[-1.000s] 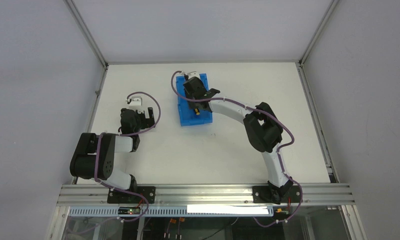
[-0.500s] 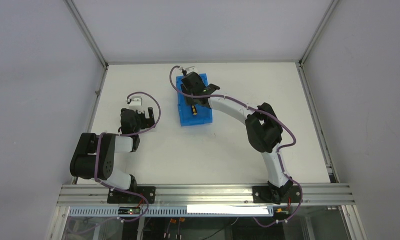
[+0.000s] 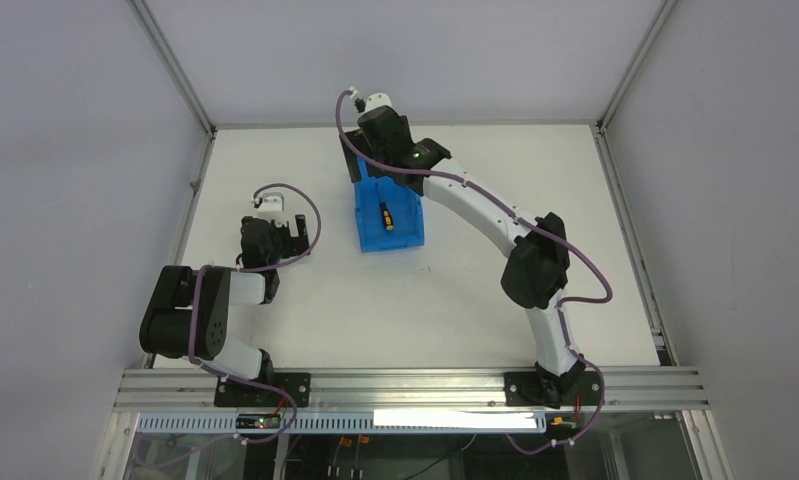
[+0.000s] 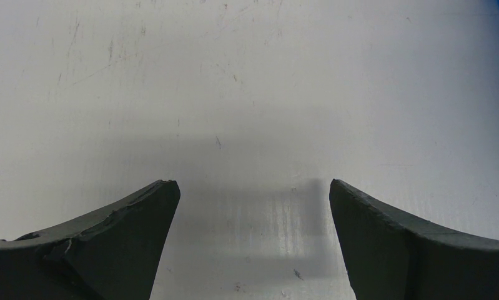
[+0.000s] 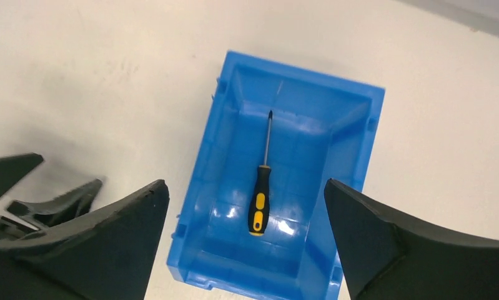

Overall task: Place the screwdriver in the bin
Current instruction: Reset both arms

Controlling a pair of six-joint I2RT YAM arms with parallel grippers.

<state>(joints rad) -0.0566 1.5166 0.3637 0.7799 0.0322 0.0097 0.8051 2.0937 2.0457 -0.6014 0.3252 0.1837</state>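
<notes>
Since the screwdriver (image 5: 260, 203) lies in the bin (image 5: 200, 169) below it, right gripper (image 5: 246, 184) gapes wide, empty: delivery apparently done.

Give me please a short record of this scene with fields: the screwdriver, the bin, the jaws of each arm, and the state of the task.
screwdriver: lies flat on the floor of the bin, touched by neither arm
bin: blue, open-topped, stands on the table
right jaws: open, above the bin, holding nothing
left jaws: open, over the table, holding nothing
task state: the screwdriver is in the bin
</notes>
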